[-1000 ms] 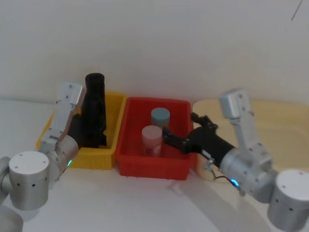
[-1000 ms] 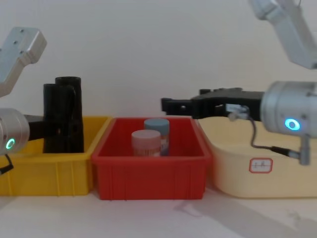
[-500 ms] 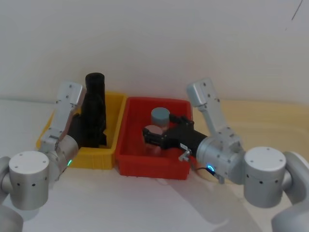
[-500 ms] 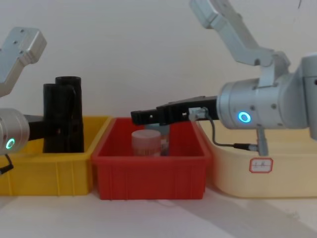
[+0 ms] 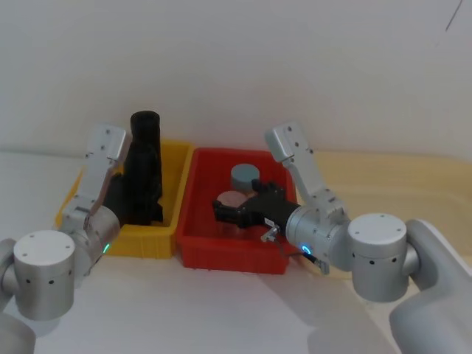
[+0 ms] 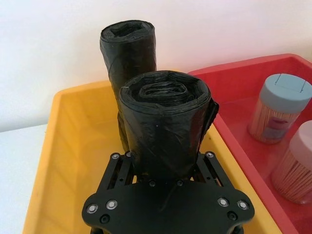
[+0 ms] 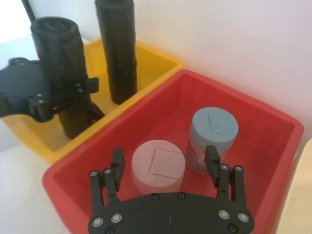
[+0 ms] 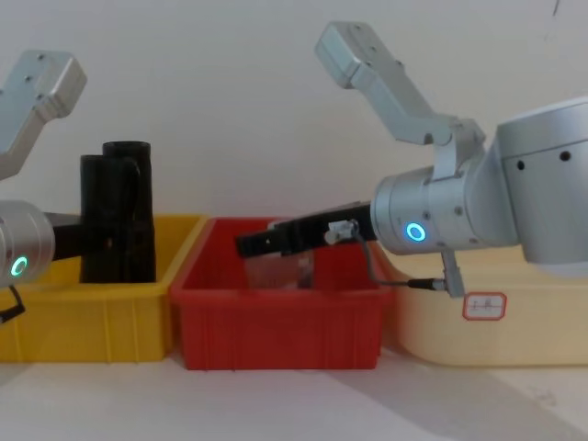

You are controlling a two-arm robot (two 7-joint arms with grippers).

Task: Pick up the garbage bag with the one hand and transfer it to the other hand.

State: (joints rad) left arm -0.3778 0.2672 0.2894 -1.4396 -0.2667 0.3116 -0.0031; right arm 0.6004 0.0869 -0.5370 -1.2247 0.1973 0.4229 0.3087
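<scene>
Head view: your left gripper [image 5: 141,199] pinches the garbage bag [image 5: 144,175], upright in the yellow bin [image 5: 164,240] left of the red bin [image 5: 221,257]. Left wrist view: a second roll [image 6: 129,53] stands close behind, so lift straight up. Right wrist view: your right gripper [image 7: 165,156], fingers spread, hangs over the red bin's pink-lidded jar [image 7: 157,163] and blue-lidded jar [image 7: 214,127]. Chest view: keep it above those jars when reaching across.

Soft, pretty bright, even light here. Faint grey shadows slant across the white bench [image 8: 303,404], and the garbage bag [image 6: 163,131] picks up a dull sheen.
</scene>
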